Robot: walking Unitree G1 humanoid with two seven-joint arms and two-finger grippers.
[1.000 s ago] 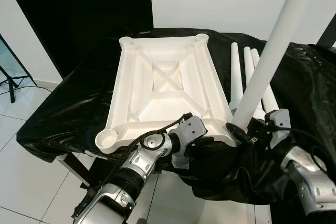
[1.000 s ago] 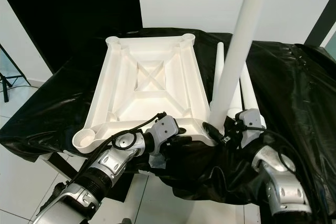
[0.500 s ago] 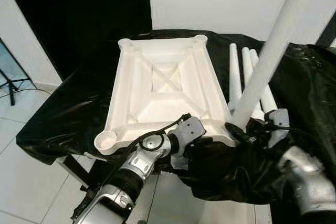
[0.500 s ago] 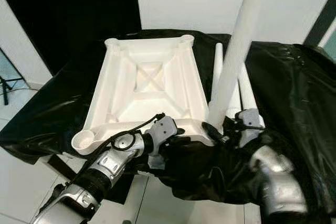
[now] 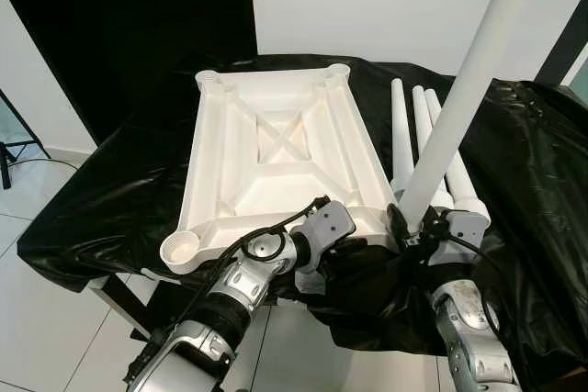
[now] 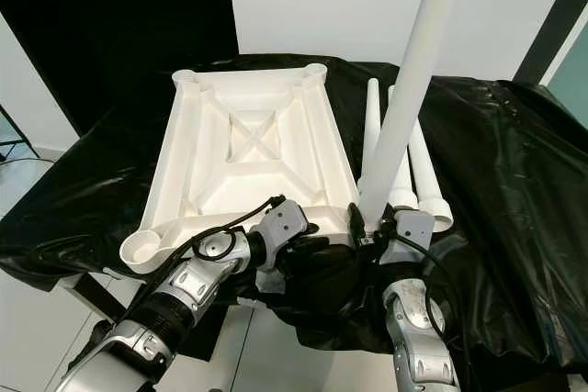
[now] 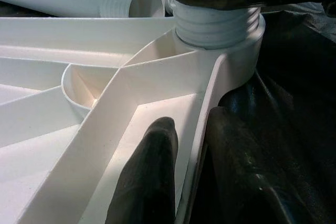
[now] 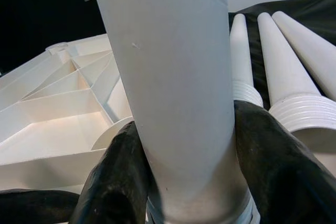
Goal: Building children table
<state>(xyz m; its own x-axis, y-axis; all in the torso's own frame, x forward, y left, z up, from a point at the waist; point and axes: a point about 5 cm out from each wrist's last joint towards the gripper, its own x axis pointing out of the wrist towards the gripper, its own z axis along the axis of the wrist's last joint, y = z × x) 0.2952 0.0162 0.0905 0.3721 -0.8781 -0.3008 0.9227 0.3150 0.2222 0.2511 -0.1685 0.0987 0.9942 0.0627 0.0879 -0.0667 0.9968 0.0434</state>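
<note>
We are clamping our left gripper (image 7: 189,182) on the near rim of the upturned tabletop (image 5: 276,149) to steady it while our right gripper (image 8: 184,177) is squeezing the upright leg (image 5: 464,89), seating its thread in the near right corner socket (image 7: 231,45); three spare legs (image 5: 423,135) are lying beside.

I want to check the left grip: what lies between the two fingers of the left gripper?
In the left wrist view, the near rim wall of the upturned white tabletop stands between the left gripper fingers, one finger inside the tray, the other outside.
</note>
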